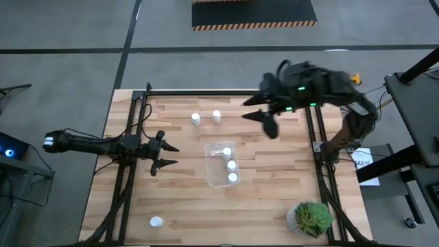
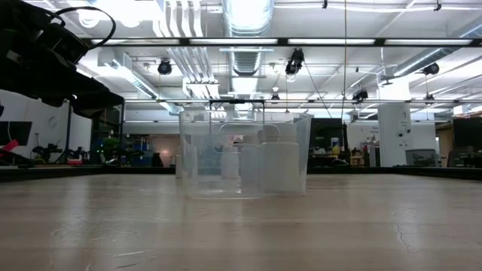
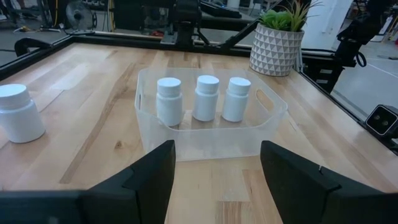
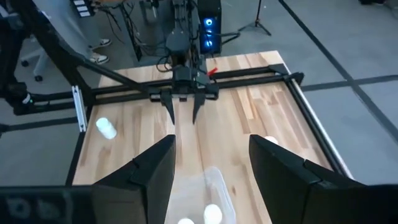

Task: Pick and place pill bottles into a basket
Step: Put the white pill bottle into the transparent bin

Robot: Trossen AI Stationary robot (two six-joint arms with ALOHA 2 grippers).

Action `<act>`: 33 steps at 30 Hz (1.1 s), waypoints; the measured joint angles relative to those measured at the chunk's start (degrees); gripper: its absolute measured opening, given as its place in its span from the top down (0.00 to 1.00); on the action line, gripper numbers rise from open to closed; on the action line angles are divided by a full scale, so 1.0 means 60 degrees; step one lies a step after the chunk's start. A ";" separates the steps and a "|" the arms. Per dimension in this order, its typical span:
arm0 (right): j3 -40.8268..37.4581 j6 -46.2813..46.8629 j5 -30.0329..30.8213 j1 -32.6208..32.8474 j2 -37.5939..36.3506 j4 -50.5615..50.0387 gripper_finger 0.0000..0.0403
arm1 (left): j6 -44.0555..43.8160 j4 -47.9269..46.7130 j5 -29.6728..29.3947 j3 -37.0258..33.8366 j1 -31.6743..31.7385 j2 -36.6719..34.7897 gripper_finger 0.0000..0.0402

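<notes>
The clear basket (image 1: 221, 165) stands mid-table and holds three white pill bottles (image 1: 231, 165) in a row; they also show in the left wrist view (image 3: 206, 97). Two bottles (image 1: 196, 119) (image 1: 217, 116) stand on the table beyond the basket. One bottle (image 1: 156, 221) stands near the front left corner. My left gripper (image 1: 168, 156) is open and empty, low over the table just left of the basket (image 3: 211, 118), pointing at it. My right gripper (image 1: 257, 108) is open and empty, raised over the table's far right part.
A green potted plant (image 1: 310, 218) in a white pot stands at the near right corner. A black metal frame (image 1: 130, 158) runs along the table's left, far and right sides. Bare wood lies in front of the basket and to its right.
</notes>
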 joint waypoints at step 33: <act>-0.4618 -0.0885 0.1265 0.0000 -0.5776 0.1135 0.52 | -0.0003 0.0002 0.0001 0.0003 0.0003 0.0000 0.45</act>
